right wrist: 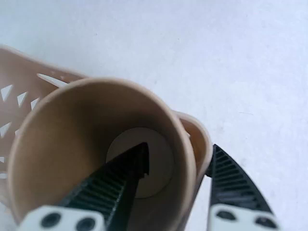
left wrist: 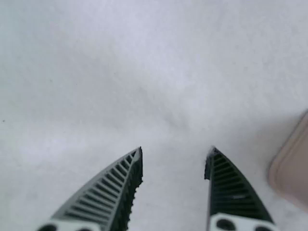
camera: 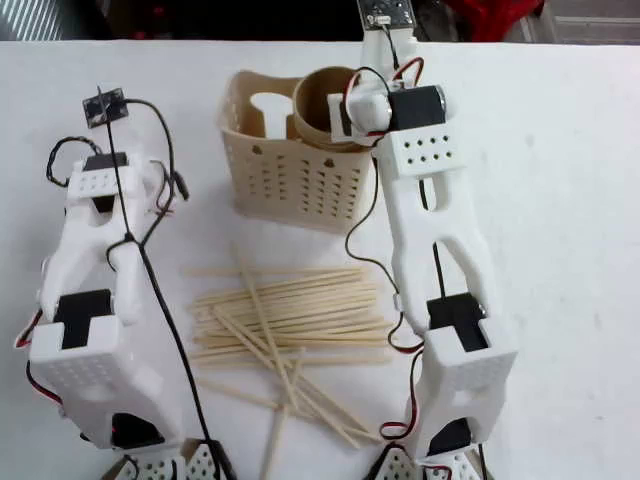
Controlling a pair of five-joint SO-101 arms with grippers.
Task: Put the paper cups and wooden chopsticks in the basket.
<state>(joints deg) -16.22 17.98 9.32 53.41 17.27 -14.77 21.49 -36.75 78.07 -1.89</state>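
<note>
High view: the right gripper (camera: 345, 108) stands at the pale perforated plastic basket (camera: 290, 180), jaws parted astride the wall of a brown paper cup (camera: 322, 100) in the basket's end nearest that arm (one finger inside, no pinch apparent), so the cup step looks nearly done. The next move likely calls for a clean lift clear, then the wooden chopsticks (camera: 290, 320) heaped between the arms on the white table (camera: 560, 200), where the left gripper (left wrist: 175, 153) hangs half open, empty.
</note>
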